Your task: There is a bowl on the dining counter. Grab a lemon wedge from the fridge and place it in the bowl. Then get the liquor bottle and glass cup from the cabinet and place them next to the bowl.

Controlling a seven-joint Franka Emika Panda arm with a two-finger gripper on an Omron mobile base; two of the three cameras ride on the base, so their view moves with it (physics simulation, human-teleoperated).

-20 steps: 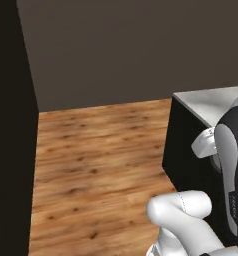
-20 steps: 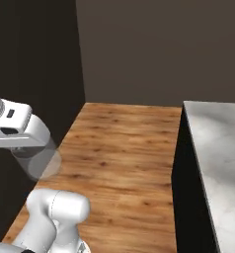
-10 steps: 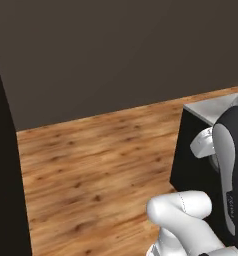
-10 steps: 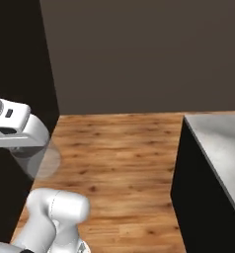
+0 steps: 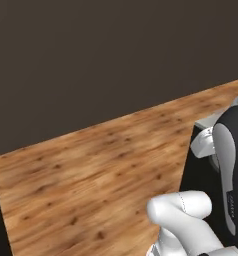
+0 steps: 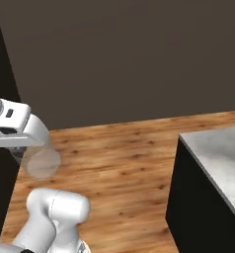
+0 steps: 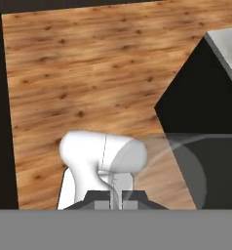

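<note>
Clear glass cup [image 6: 40,160] is pinched in my closed gripper [image 7: 116,199] over bare floor, so I judge it is yet to be set by the bowl.

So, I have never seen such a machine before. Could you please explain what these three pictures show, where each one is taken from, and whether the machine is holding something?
This is a white robot arm on a driving base, in a computer-drawn kitchen. Two pictures come from cameras on the base, behind the arm: one to its left and one to its right. The third comes from a camera on the hand, looking along the gripper.

Around the robot you see a wooden floor, a dark wall and the corner of a grey-white marble-look counter over a black body. I cannot see anything lying on the part of the counter that is visible.

The gripper is shut on a clear glass cup. The cup is hard to notice because it is transparent. In the hand view it appears as a faint see-through shape.
</note>
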